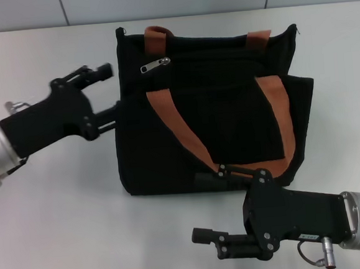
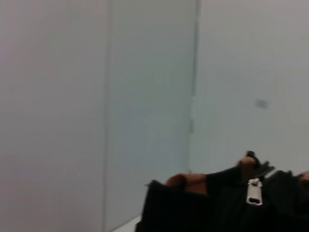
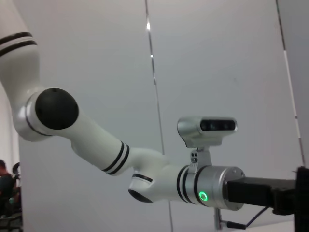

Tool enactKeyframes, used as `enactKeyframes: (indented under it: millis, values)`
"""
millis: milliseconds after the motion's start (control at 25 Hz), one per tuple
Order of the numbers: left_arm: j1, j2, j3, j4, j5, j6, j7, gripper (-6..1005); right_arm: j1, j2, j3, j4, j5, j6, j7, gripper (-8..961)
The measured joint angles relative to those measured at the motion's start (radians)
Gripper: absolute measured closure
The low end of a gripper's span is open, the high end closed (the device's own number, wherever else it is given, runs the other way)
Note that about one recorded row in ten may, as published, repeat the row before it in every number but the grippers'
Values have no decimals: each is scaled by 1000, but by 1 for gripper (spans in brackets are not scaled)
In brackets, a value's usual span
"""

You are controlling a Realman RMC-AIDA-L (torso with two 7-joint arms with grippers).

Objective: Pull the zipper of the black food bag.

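Observation:
The black food bag (image 1: 229, 121) lies on the table with its rust-orange straps (image 1: 178, 128) across the front. The silver zipper pull (image 1: 154, 65) sits at the bag's upper left on the zip line. It also shows in the left wrist view (image 2: 254, 192), at the bag's top edge (image 2: 203, 203). My left gripper (image 1: 110, 91) is open at the bag's left side, its lower finger against the bag's edge, a little left of and below the pull. My right gripper (image 1: 209, 202) is open at the bag's front bottom edge, holding nothing.
The pale table (image 1: 62, 218) stretches around the bag to a wall at the back. The right wrist view shows my left arm (image 3: 145, 169) with its wrist camera (image 3: 207, 126) against the wall.

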Motion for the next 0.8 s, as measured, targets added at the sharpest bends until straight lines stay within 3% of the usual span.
enactKeyframes:
  millis: [320,480,800]
  values:
    - [-63,-9,30,-5,-26,-54,4,215,-2,0,14,22,0,18,-1,191]
    - [-69,-10,34,-32,-76,-106,11,246,-3,0,15,24,0,18,-2,191]
    - [-59,-9,34,-50,-112,-84,30,308,3,0,18,23,0,38,-2,190]
